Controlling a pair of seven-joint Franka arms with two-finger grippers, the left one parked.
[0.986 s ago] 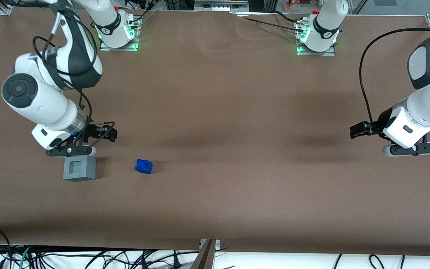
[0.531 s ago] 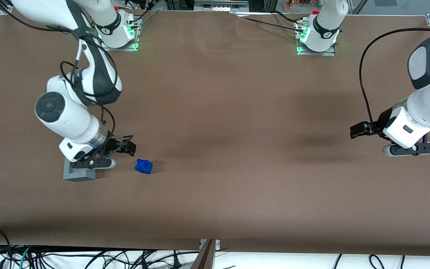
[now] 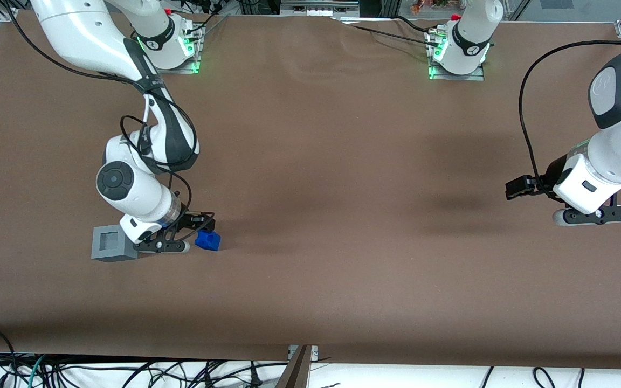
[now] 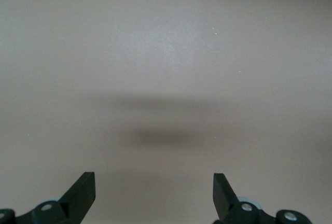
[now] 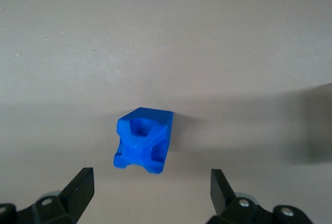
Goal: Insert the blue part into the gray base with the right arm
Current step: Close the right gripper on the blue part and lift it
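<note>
Small bright-blue lumpy plastic part (image 3: 207, 240) lies ungrasped on the brown worktop (image 3: 343, 161), beside the light-grey cube base (image 3: 110, 243). Right arm's black tool (image 5: 150, 190), fingers spread apart, hovers over the part. Grasp and insertion remain.

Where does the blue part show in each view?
Front view: blue part lies on the table, beside the gray base, with the gripper between them.
Right wrist view: blue part ahead of the open jaws.
Left wrist view: not in it.
Shared landmark: the brown table.
</note>
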